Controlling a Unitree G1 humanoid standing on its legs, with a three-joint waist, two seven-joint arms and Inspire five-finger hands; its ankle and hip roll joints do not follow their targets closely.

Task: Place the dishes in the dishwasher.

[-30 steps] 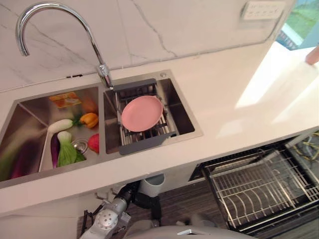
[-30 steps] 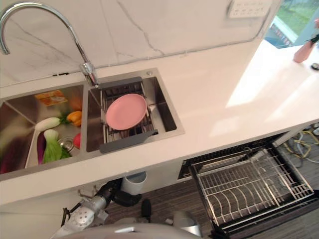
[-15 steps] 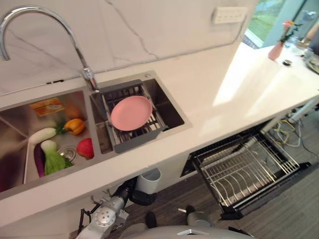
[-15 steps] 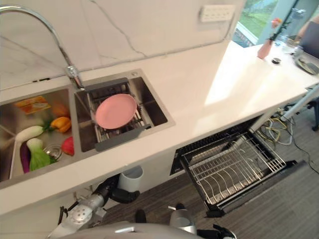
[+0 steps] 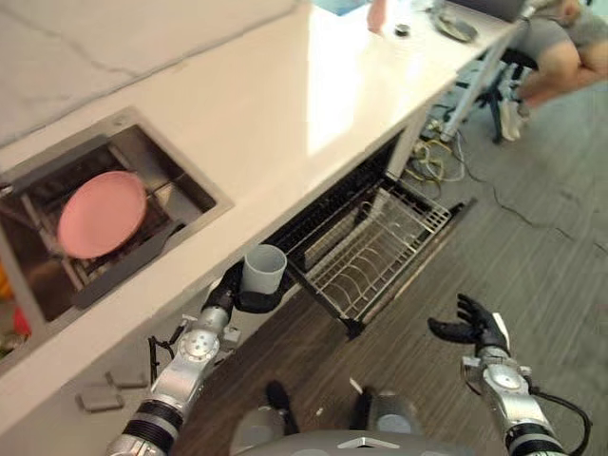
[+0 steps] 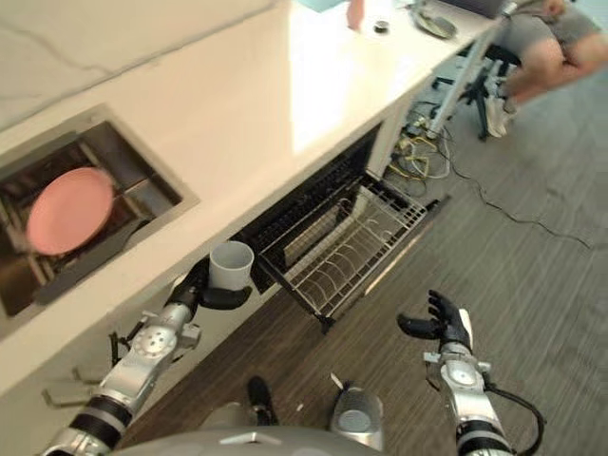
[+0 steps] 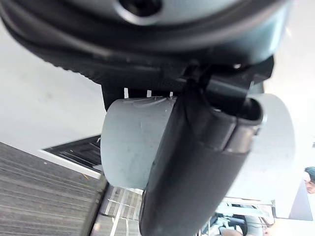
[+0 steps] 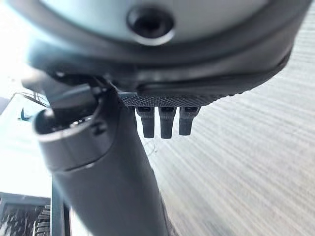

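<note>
My left hand [image 5: 231, 292] is shut on a pale grey-blue cup [image 5: 264, 271], holding it upright just below the counter's front edge, left of the dishwasher. In the left wrist view the thumb [image 7: 197, 162] lies across the cup [image 7: 128, 147]. The dishwasher's wire rack [image 5: 375, 252] is pulled out over the floor and holds nothing. A pink plate [image 5: 102, 214] lies on the grey drain rack in the sink [image 5: 185, 185]. My right hand [image 5: 470, 328] hangs over the wooden floor, right of the rack, open with relaxed fingers and nothing in it.
The white counter [image 5: 285, 104] runs to the far right, with a pink vase [image 5: 377, 11] and small items at its end. A person sits on a chair there [image 5: 560, 47]. Loose cables [image 5: 437, 152] lie on the floor by the dishwasher.
The camera has swung to the right, so the sink has slid to the left edge. My right hand has come into view over the floor. The cup stays in my left hand.
</note>
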